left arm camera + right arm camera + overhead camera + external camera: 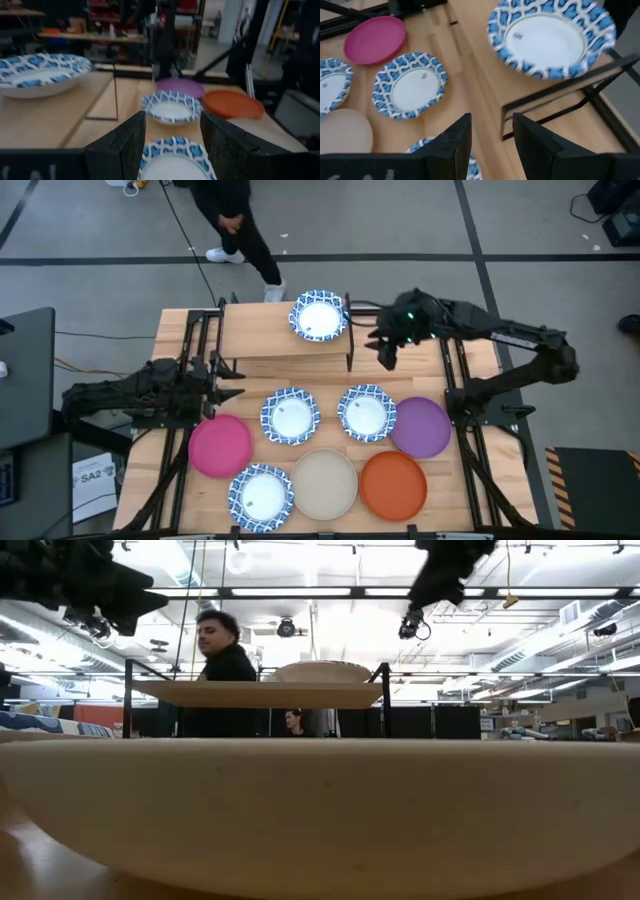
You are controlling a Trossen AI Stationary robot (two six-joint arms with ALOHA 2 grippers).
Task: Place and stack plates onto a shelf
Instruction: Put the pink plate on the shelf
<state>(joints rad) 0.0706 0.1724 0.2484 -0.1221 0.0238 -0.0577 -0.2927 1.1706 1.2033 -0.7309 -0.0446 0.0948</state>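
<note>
The shelf stands at the table's far side with one blue-rimmed white plate resting bottom-down on its right end. Three more blue-rimmed plates, a pink plate, a beige plate, an orange plate and a purple plate lie flat on the table. My right gripper hangs open in the air just off the shelf's right end, tilted down, with nothing between its fingers. My left gripper is open and level at the table's left, facing the two middle blue-rimmed plates.
A person walks beyond the table's far edge, behind the shelf. Black frame rails run along both sides of the table. In the low view the beige plate fills the foreground before the shelf.
</note>
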